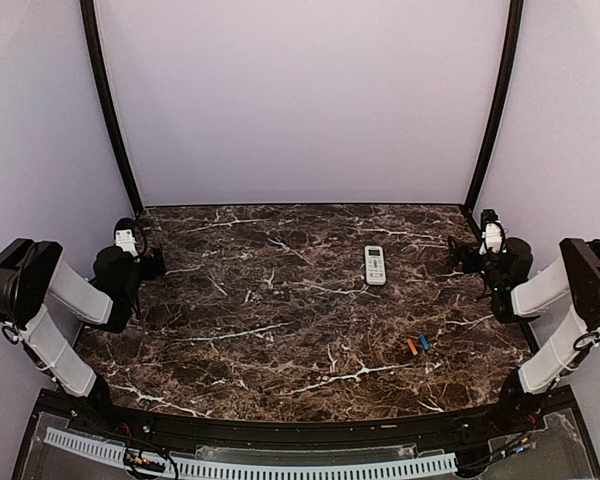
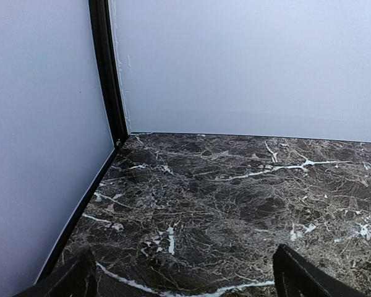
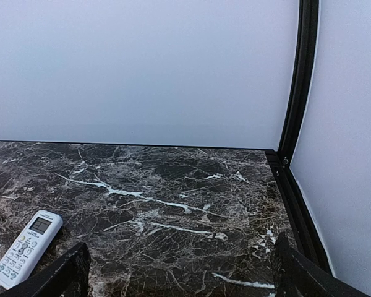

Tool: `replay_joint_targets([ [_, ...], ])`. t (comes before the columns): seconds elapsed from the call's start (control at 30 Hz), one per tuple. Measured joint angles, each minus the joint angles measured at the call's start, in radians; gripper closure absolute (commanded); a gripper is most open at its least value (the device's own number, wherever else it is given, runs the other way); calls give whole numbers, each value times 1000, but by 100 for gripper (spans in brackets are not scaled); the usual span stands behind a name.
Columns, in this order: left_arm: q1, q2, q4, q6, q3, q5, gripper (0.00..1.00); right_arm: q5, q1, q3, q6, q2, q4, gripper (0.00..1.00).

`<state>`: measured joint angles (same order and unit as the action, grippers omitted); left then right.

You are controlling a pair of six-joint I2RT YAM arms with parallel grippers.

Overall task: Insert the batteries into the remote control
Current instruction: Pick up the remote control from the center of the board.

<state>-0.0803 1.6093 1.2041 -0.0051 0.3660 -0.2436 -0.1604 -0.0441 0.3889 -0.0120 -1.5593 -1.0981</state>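
I log the remote control (image 1: 375, 265) face-up on the surface (image 1: 260, 300), long axis near-to-far, display farthest; lettering unreadable. Orange battery (image 1: 412, 346) and blue battery (image 1: 423, 342) lie nearer, side by side. Left claw (image 2: 182, 250) and right claw (image 3: 180, 242) released.

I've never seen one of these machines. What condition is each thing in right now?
Remote control: lying flat, buttons up, untouched.
Orange battery: loose on the table, outside the remote.
Blue battery: loose, beside the orange one.
Left gripper: open, empty.
Right gripper: open, empty.
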Motion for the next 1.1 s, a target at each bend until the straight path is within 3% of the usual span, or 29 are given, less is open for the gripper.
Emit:
replay_joint_targets([
  [0.13, 0, -1, -3, 0, 0, 0, 1, -2, 0, 5, 0, 18, 38, 1],
  [0.3, 10, -2, -8, 1, 0, 14, 1, -34, -1, 167, -35, 216, 401, 2],
  [0.4, 17, -10, -28, 2, 5, 19, 1, -107, 4, 286, -91, 278, 514, 6],
  [0.57, 17, -152, -352, -19, 191, -42, 4, -76, 151, 392, -174, 280, 738, 7],
  [0.7, 11, -277, -542, -49, 373, -18, 7, 59, 350, 528, -223, 176, 1004, 5],
  [0.87, -69, -351, -735, -98, 530, 37, 7, 237, 498, 763, -290, -56, 1281, 1],
  [1.1, -172, -349, -857, -129, 539, 171, 8, 343, 588, 985, -370, -363, 1537, 1],
])
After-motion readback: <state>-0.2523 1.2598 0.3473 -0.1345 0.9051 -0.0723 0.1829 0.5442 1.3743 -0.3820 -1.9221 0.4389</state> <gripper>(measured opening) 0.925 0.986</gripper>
